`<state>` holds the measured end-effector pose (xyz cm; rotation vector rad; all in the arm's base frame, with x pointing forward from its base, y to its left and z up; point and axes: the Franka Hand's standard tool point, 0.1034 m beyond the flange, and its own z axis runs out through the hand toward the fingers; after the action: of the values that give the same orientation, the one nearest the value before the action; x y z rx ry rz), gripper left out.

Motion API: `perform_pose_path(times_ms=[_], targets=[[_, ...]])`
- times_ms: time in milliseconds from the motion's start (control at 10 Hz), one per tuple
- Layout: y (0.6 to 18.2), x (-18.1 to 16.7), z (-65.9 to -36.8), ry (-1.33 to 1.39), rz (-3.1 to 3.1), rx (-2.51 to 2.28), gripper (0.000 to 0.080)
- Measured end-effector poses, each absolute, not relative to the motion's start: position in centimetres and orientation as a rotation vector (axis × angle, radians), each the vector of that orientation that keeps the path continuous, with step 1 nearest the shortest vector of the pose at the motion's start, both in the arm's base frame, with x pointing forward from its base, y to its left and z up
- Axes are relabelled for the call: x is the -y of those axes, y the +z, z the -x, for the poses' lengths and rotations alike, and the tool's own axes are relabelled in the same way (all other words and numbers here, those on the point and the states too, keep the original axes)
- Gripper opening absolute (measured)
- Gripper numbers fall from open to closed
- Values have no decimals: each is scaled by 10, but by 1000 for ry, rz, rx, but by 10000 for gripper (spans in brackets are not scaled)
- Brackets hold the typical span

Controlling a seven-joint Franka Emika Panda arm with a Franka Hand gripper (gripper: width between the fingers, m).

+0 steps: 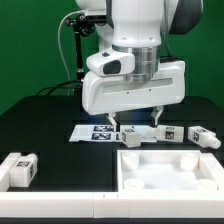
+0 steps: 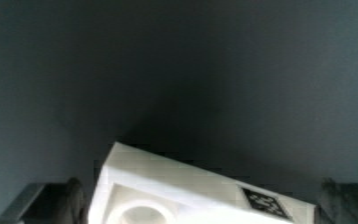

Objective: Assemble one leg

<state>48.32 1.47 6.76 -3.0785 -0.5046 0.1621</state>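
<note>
The leg (image 2: 176,185), a white block showing a square black-and-white tag (image 2: 261,194) on its face, is lying on the black counter (image 1: 40,125) directly under the hand (image 1: 137,126), near the marker board (image 1: 95,132). The fingers (image 2: 43,200) are standing spread on either side of it, gripping nothing. A second leg (image 1: 171,133) and a third leg (image 1: 206,139) are lying toward the exterior view's right, and a fourth leg (image 1: 20,168) toward its left. The large white tray-like panel (image 1: 165,172) is sitting in the foreground.

leg (image 2: 179,188) cut off at picture edge; end effector (image 2: 194,203) fingers (image 2: 48,203) blurred
</note>
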Motion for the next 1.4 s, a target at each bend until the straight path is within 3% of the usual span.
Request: perform_pose_path(times_ms=[200,600,900,1200,1400], targets=[[66,-18,-476,249,3074,490,649],[47,-17,-432,742,3117,415,649],[47,-18,-433,1017,3053,378,649],[35,-25,-413,1325,2955,375,649],[28,-25,-420,1389,2941,355,649]])
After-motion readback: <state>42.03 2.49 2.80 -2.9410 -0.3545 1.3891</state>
